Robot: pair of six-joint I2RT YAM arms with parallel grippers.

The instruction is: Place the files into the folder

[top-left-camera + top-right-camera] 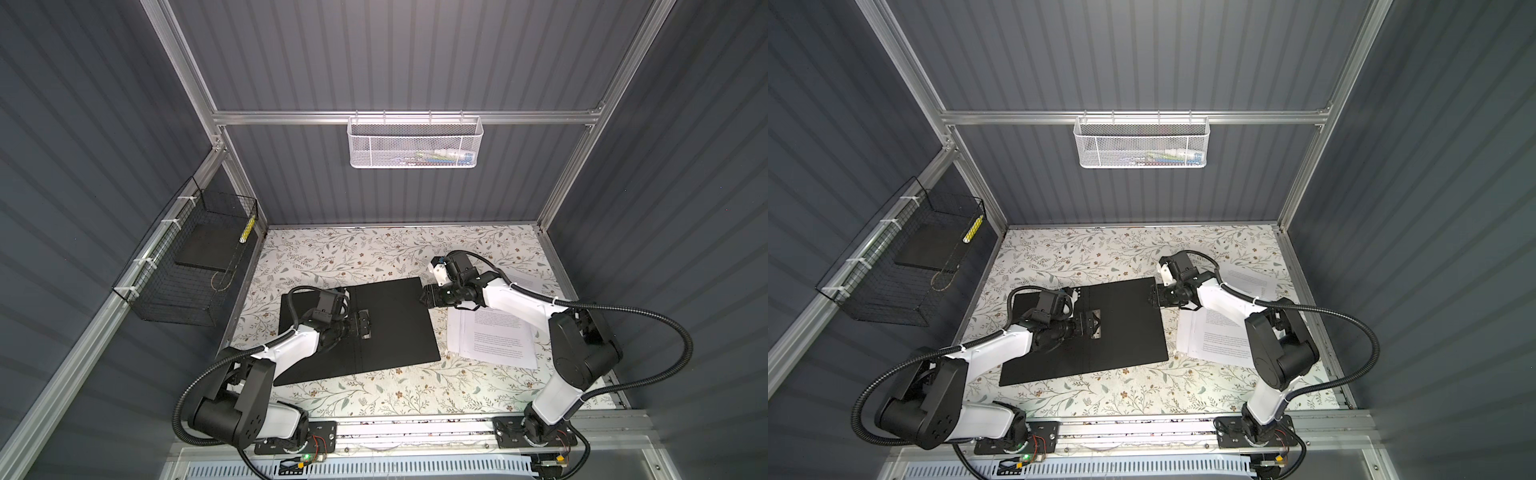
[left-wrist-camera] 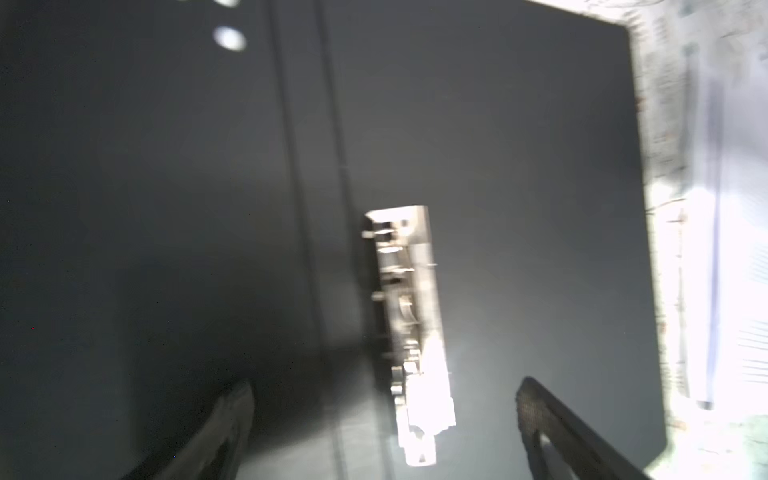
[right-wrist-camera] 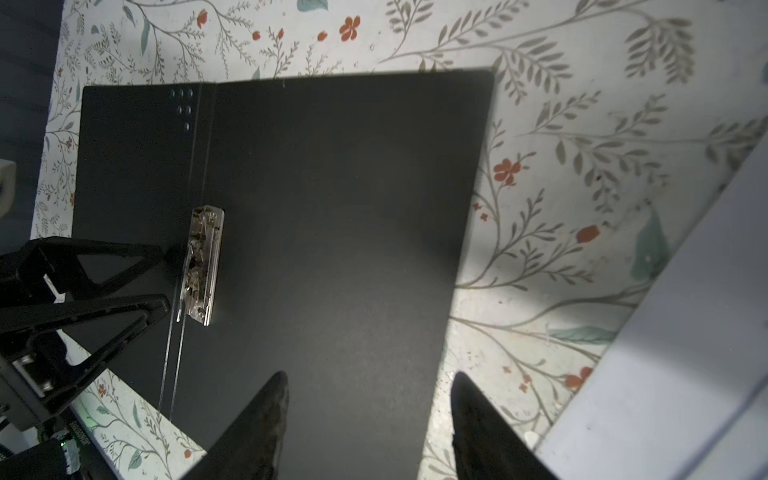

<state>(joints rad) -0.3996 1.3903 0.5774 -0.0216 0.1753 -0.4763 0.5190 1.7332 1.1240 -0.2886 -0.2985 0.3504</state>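
Observation:
The folder (image 1: 390, 324) (image 1: 1125, 332) lies open and flat on the floral table, black inside up, with its metal clip (image 1: 365, 325) (image 2: 411, 324) (image 3: 203, 266) beside the spine. My left gripper (image 1: 353, 326) (image 2: 384, 384) is open, its fingers either side of the clip's near end, nothing held. My right gripper (image 1: 424, 297) (image 3: 370, 376) is open above the folder's far right corner, one finger over the black cover and one over the table. The files (image 1: 494, 338) (image 1: 1217, 338) (image 3: 685, 353), white printed sheets, lie right of the folder, partly under the right arm.
A single printed sheet (image 1: 528, 280) lies at the far right behind the right arm. A black wire basket (image 1: 183, 266) holding a black slab hangs on the left wall. A white mesh basket (image 1: 415, 143) hangs on the back rail.

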